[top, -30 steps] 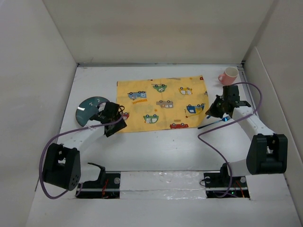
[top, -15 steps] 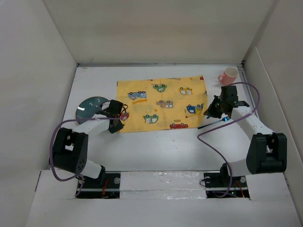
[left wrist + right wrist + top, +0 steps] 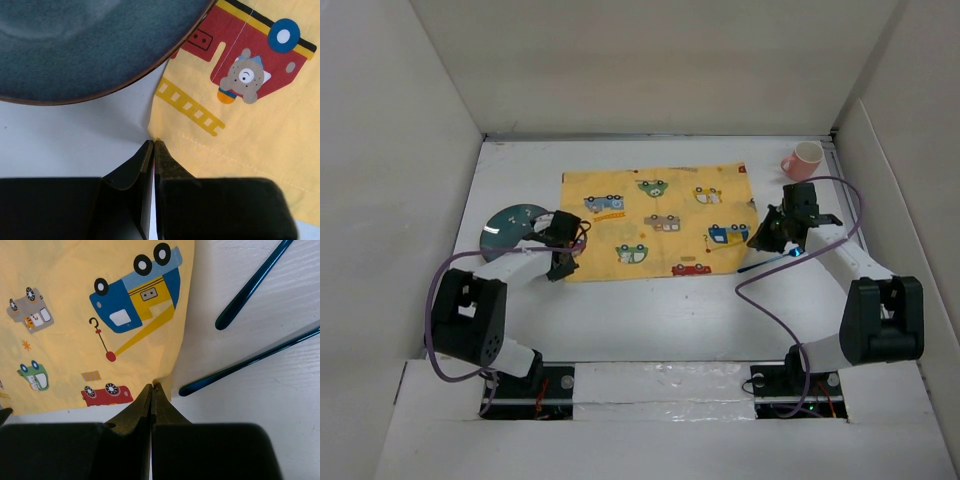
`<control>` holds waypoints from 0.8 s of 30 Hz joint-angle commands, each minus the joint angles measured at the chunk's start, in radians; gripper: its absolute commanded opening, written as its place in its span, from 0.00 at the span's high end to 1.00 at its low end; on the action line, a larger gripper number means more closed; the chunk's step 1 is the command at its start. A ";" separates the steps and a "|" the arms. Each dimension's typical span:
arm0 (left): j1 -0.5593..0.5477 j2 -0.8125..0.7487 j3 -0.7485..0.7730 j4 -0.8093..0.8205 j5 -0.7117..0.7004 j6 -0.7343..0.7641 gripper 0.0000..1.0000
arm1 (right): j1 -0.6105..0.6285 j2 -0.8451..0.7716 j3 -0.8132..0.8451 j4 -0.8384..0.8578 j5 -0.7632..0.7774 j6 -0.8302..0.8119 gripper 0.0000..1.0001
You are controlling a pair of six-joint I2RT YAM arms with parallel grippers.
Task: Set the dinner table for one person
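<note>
On the white dinner table lies a yellow car-patterned cloth mat. My left gripper is at the mat's near-left corner. In the left wrist view this gripper is shut, its tips pinching the mat's edge. My right gripper is at the mat's right edge. In the right wrist view it is shut on the slightly lifted hem of the mat. A dark blue-grey plate lies just left of the left gripper.
A pink cup stands at the far right corner. Two blue utensil handles lie on the table right of the mat, close to my right gripper, seen from above as a blue utensil. Beige walls enclose the table.
My left gripper has closed from wide open onto the mat's near-left corner, and the left arm has swung in. The mat has shifted slightly to the left. The right gripper stays shut.
</note>
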 commanded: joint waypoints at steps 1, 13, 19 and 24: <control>0.004 -0.080 -0.008 -0.100 -0.049 -0.005 1.00 | 0.017 0.017 -0.016 -0.029 0.028 -0.021 1.00; 0.140 -0.119 0.007 -0.084 -0.054 0.027 1.00 | 0.045 0.031 -0.039 -0.076 0.026 -0.024 1.00; 0.140 -0.113 0.010 -0.077 -0.026 0.047 1.00 | 0.045 -0.003 -0.097 -0.092 0.040 -0.021 1.00; 0.140 -0.114 -0.010 -0.071 0.011 0.052 0.99 | 0.045 -0.026 -0.111 -0.099 0.046 -0.017 1.00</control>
